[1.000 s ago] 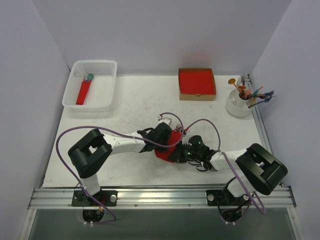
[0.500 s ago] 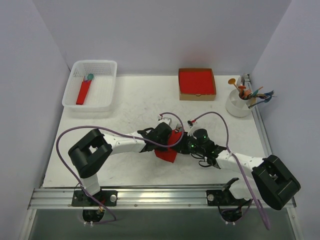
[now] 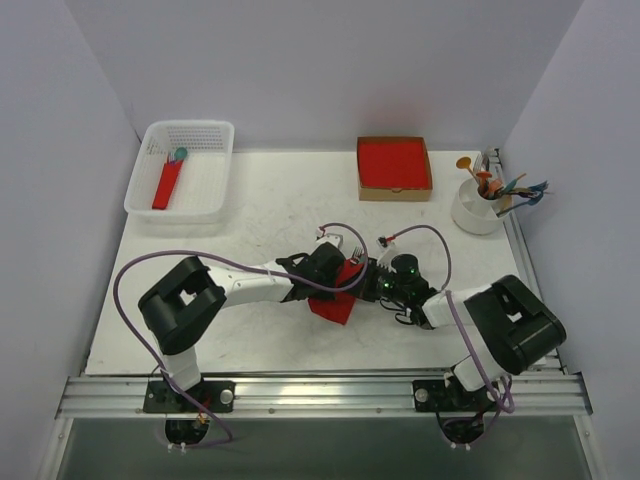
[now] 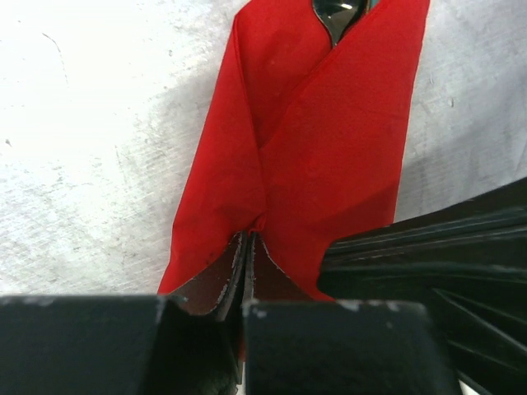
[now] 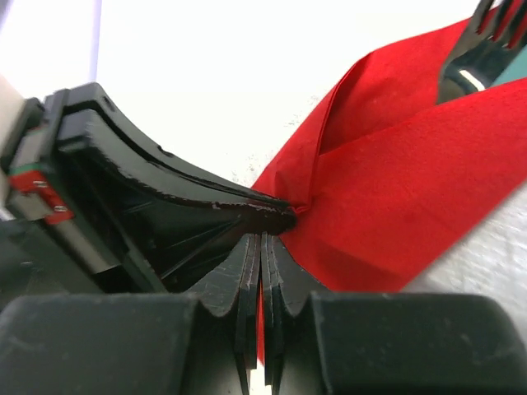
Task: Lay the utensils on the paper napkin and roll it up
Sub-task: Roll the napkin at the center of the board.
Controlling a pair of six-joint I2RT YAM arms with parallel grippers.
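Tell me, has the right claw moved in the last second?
Yes. The right gripper slid away from the near rail, toward the brown box of red paper.

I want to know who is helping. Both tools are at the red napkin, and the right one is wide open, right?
No. The right tool is not open: it is shut, pinching the red napkin, as the right wrist view shows. The left tool is at the napkin too.

White mesh basket (image 3: pixel 205 175) at the far-left corner of my table (image 3: pixel 260 205), with a red roll with teal spoon head (image 3: pixel 166 185) lying inside. Brown cardboard box (image 3: pixel 395 195) far centre, red stack (image 3: pixel 394 164) in it. White cup (image 3: pixel 475 214) on my far right, colourful cutlery bunch (image 3: pixel 495 185) standing in it.
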